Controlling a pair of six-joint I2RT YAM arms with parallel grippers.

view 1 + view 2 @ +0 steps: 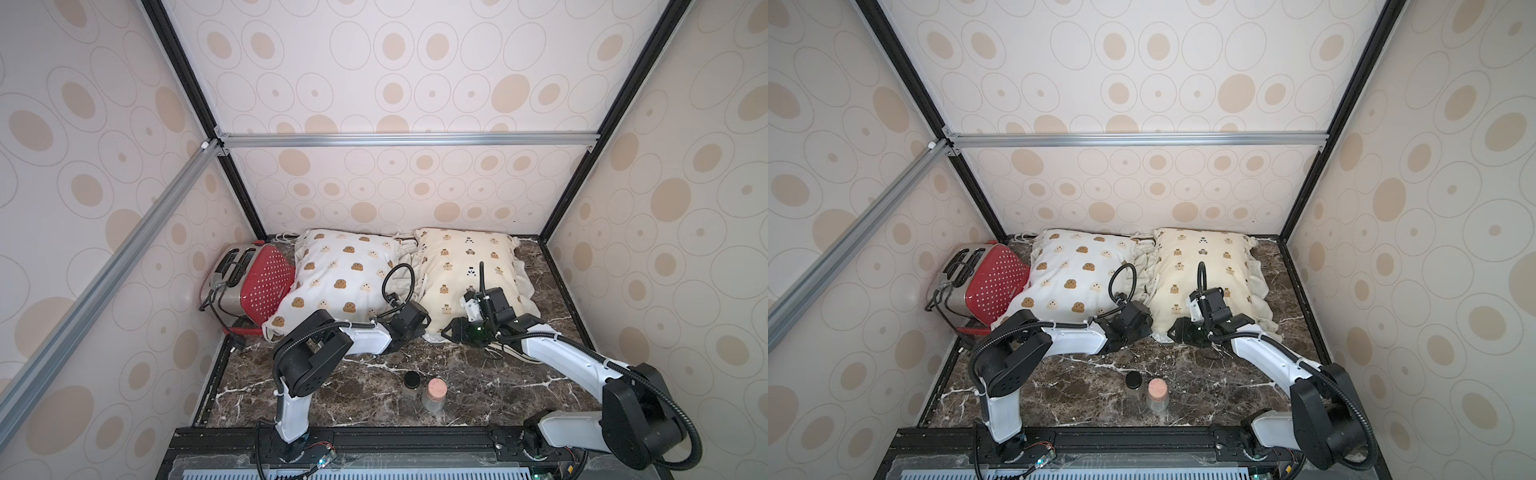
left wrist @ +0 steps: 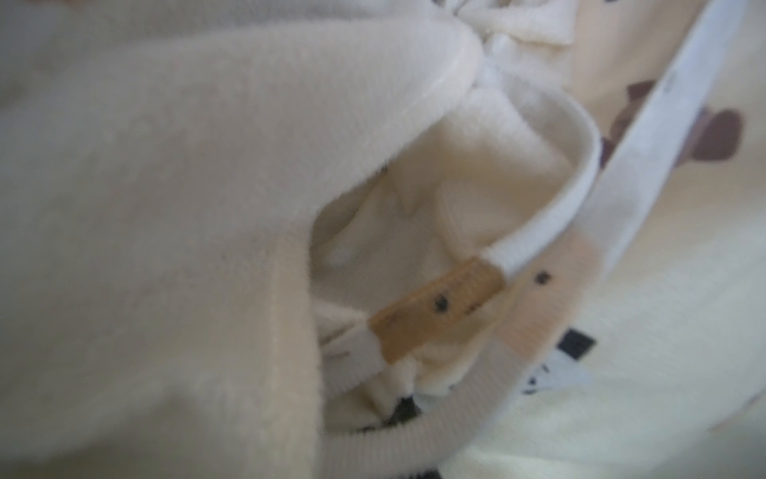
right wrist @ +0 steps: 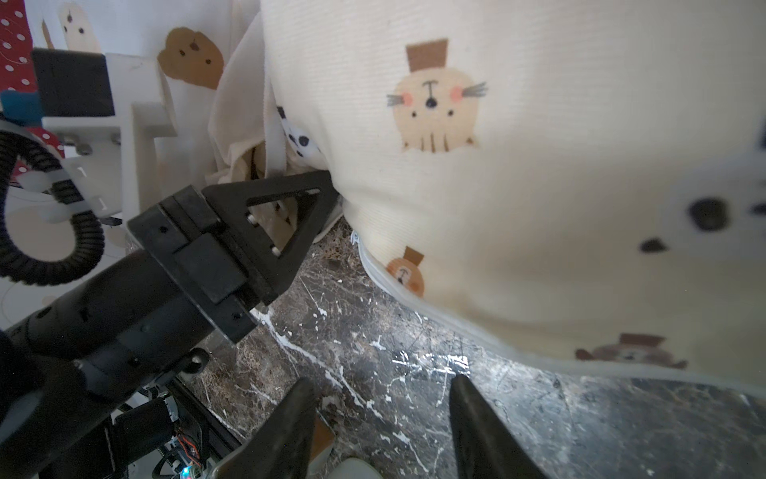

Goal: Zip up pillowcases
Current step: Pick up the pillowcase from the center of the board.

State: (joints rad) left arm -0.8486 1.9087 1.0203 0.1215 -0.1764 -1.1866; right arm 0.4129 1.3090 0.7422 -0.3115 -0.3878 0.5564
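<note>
Two pillowcases lie side by side at the back of the marble table in both top views: a white one with bear heads point(image 1: 345, 274) and a cream-yellow one point(image 1: 465, 266) with small bears and pandas. My left gripper point(image 1: 427, 332) sits at the cream-yellow pillowcase's near left corner. In the right wrist view its black fingers point(image 3: 290, 207) are shut, tips buried in that corner's fabric. The left wrist view shows only close, blurred ruffle point(image 2: 166, 207) and a tie point(image 2: 476, 398). My right gripper point(image 3: 381, 385) hangs open over bare marble in front of that pillowcase's white zip edge point(image 3: 373, 273), holding nothing.
A red dotted toaster point(image 1: 249, 286) stands against the left wall beside the white pillowcase, its cord point(image 1: 232, 345) trailing forward. Two small jars point(image 1: 412, 384) point(image 1: 434, 392) stand near the table's front middle. Patterned walls close in the left, back and right sides.
</note>
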